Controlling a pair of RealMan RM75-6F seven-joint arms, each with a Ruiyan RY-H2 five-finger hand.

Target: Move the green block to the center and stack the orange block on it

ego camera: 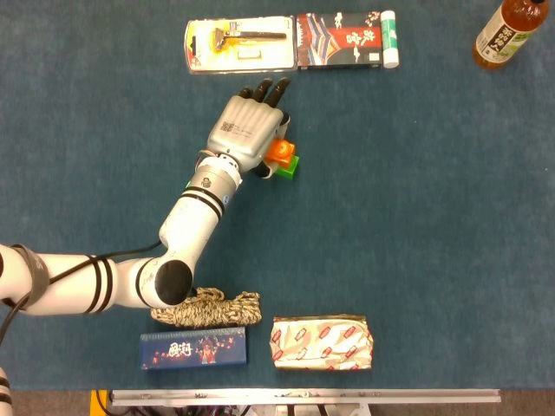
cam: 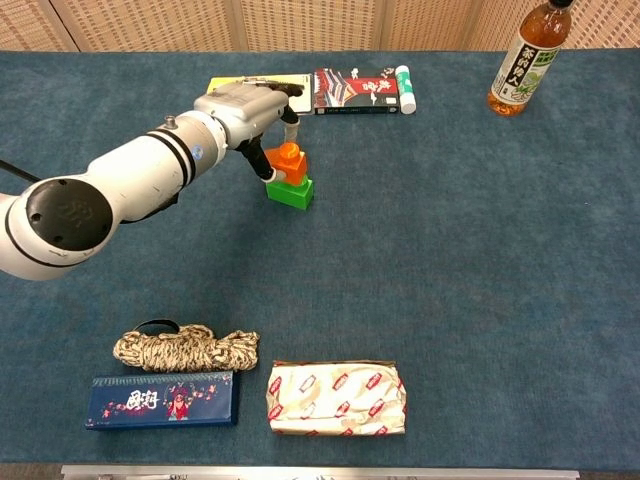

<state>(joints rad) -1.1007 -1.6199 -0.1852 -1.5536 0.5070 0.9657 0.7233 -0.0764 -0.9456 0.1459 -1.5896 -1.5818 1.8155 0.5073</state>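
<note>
Small orange plastic block [cam: 291,164]: held over green plastic block [cam: 292,191] on blue cloth table [cam: 480,250]. Left hand [ego camera: 249,130]: fingers closed around the orange block, holding it.

- One orange plastic block [cam: 291,163]
- One green plastic block [cam: 292,191]
- One amber tea bottle [cam: 524,58]
- One coil of braided rope [cam: 185,348]
- One packaged razor [ego camera: 239,45]
- One dark blue flat box [cam: 161,399]
- One foil-wrapped packet [cam: 336,398]
- One red and black printed box [ego camera: 344,40]
</note>
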